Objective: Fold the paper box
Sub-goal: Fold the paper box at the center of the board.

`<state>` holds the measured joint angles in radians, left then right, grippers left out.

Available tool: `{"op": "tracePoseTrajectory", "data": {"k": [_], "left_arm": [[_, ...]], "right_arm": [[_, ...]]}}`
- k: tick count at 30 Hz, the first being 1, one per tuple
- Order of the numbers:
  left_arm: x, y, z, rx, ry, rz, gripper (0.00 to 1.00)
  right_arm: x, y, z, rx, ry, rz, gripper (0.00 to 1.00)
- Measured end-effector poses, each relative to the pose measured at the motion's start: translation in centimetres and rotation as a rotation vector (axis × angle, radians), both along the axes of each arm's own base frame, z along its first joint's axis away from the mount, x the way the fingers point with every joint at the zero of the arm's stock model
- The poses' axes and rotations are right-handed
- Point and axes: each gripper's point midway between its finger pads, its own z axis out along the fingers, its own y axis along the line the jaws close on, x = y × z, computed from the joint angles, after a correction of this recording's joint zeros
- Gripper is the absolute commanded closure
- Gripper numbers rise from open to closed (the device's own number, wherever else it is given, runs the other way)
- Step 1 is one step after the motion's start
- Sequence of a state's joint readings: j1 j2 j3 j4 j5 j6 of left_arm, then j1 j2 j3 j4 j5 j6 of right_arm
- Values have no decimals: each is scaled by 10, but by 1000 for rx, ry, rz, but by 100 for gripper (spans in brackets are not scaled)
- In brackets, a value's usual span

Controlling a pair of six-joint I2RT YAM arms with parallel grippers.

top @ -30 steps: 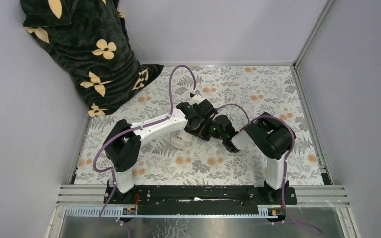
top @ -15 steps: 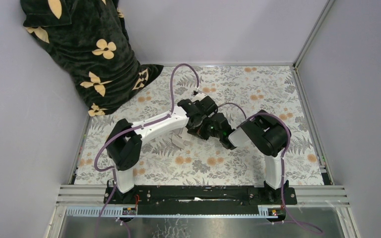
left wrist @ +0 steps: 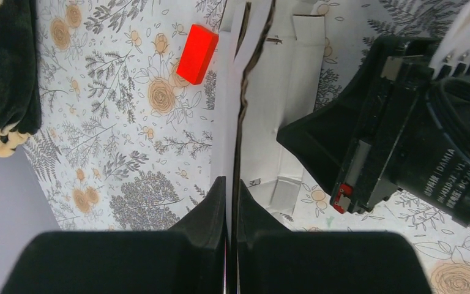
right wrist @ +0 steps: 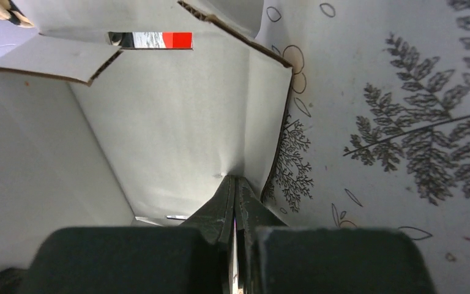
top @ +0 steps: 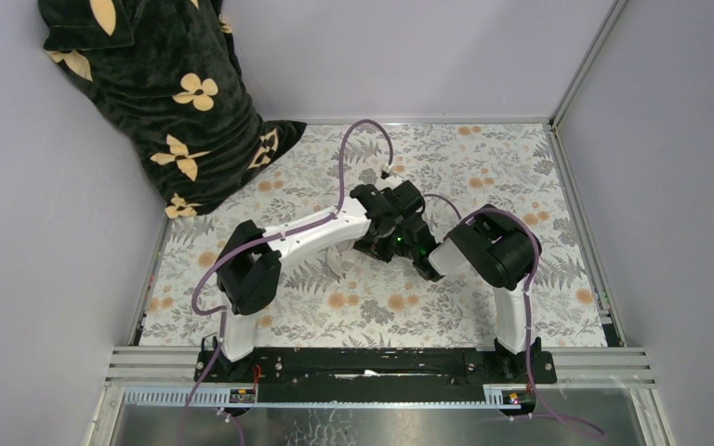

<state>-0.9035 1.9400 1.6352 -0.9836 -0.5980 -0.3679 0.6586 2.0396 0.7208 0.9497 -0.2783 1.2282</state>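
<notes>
My left gripper [left wrist: 231,187] is closed to a thin gap on a wall of the paper box [left wrist: 303,73]. In my left wrist view that white panel runs edge-on straight away from between my two fingers. My right gripper [right wrist: 235,184] is closed fully against another panel of the same box, and its fingertips press on the flat face of the cardboard, with none of it pinched between them. So only my left hand holds the box while my right one presses on it, and it sits between them, near the middle of the table [top: 483,158].

Compared with one second ago, my left arm has swung toward the right. Its elbow is nearer to the centre, and its wrist is farther from me and closer above my right wrist. The purple cable [top: 364,130] on that arm has travelled with it and now loops more to the right. My right arm has shifted only a little to the left, and its gripper has stayed shut. From above, I see less of the white sheet under my left forearm than before.

The red block [left wrist: 197,54] lies flat on the flowered cover, just beside the far left edge of the box; I cannot tell if they touch. The black cloth [top: 177,102] with pale flowers is in the far left corner, as before.
</notes>
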Motion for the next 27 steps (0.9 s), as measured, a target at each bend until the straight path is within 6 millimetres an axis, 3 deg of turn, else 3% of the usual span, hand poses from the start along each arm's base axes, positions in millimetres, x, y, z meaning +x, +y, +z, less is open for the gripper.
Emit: {"op": "tracePoseTrajectory", "data": {"k": [12, 17, 27], "left_arm": [[-11, -28, -1, 141, -56, -77, 91], [-12, -28, -4, 199, -86, -80, 91], [-19, -28, -11, 275, -90, -77, 91]], "right_arm": [[-1, -15, 0, 89, 13, 0, 91], [2, -30, 0, 105, 17, -25, 83], [3, -57, 3, 154, 26, -75, 83]]}}
